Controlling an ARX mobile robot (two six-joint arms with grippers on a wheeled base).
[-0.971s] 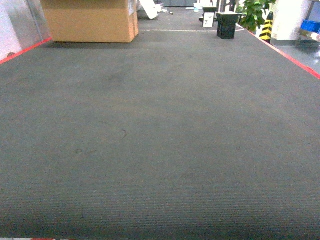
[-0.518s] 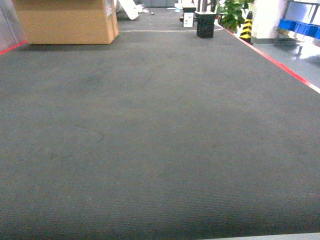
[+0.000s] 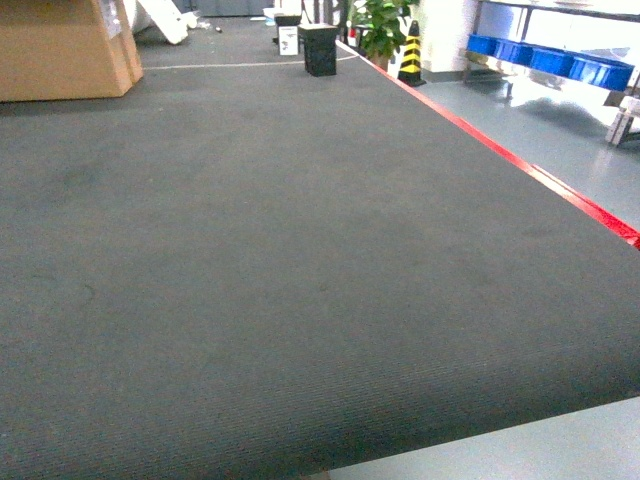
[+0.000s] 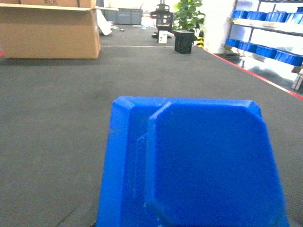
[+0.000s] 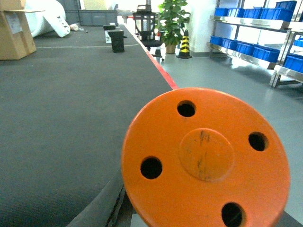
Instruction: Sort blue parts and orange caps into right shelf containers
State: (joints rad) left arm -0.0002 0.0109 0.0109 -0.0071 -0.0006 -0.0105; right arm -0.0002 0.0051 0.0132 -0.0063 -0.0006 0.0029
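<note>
A: What do we have in front of us, starting with the biggest thing?

B: The dark conveyor belt (image 3: 260, 260) fills almost the whole head view, with a red line (image 3: 520, 165) along its right edge. Beyond that line, far on the right, we see the metal shelf (image 3: 500, 70) with the right shelf containers (image 3: 550, 58), a row of blue crates. On the far left stands a cardboard box (image 3: 60, 45), and near the plant there is a striped cone (image 3: 409, 55).

A: And what do we carry?

B: In the left wrist view a blue part (image 4: 194, 165) fills the lower frame, very close to the camera. In the right wrist view an orange cap (image 5: 203, 156), a round disc with four holes, does the same.

A: Are the claws closed on them?

B: Yes. Dark fingertips show beside the orange cap, so we judge that the parts are carried.

A: Which step is it, then?

B: We judge it is the travel step: both items are in hand and the containers are well apart from us. The next move calls for driving toward the shelf until the crates are within reach.
</note>
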